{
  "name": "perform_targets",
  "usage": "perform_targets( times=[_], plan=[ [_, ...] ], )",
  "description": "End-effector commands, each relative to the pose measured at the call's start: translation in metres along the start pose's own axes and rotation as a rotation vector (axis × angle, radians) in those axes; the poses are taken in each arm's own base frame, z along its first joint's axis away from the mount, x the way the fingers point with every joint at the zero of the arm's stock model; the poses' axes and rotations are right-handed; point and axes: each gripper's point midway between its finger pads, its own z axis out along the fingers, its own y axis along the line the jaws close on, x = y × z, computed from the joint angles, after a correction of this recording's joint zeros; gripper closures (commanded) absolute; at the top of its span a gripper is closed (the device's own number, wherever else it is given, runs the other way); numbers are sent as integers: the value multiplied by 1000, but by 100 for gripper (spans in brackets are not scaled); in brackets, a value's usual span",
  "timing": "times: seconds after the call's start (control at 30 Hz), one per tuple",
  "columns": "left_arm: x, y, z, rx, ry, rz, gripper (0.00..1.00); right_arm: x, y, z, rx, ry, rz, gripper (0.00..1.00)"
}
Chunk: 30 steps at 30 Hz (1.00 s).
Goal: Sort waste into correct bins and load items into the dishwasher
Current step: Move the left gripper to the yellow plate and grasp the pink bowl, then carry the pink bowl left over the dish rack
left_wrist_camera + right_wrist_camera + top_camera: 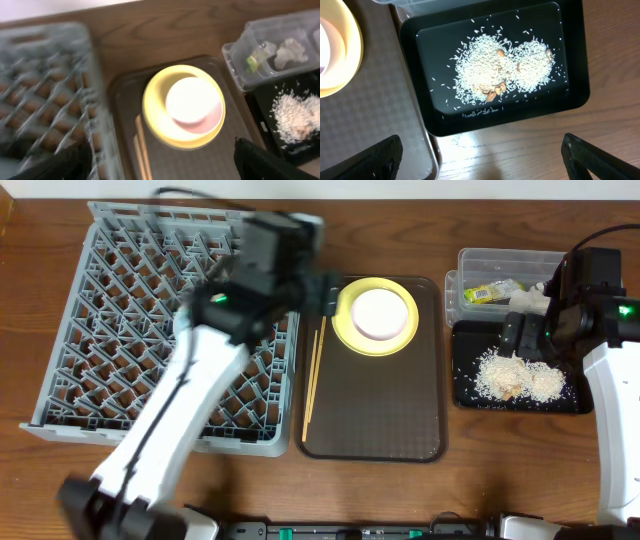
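While stretched over rack [120, 310], left end effector [328, 292] near plate [343, 330], seemingly parted

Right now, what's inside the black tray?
Beige rice-like crumbs lie heaped in the black tray, with a few brownish bits among them and stray grains around. The tray floor under the heap is covered, so anything beneath it cannot be seen.

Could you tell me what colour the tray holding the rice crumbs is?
Black; the right wrist view shows the tray best.
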Motion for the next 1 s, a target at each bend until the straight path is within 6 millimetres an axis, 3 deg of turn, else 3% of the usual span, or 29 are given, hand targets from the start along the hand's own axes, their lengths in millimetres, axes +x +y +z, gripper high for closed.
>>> perform_targets(
  times=[0.0, 0.27, 0.53, 0.8, 0.97],
  plan=[
    [10, -23, 42, 10, 38, 171, 9, -5, -3, -5, 11, -21, 17, 1],
    [47, -80, 126, 92, 92, 262, 9, -4, -3, -5, 11, -18, 17, 1],
    [94, -94, 177, 106, 191, 295, 12, -1, -3, -5, 14, -7, 16, 1],
    [125, -86, 199, 91, 274, 296, 33, 0, -4, -5, 14, -2, 16, 1],
    [132, -83, 197, 85, 305, 296, 63, 0, -4, -5, 14, -2, 16, 1]
  ],
)
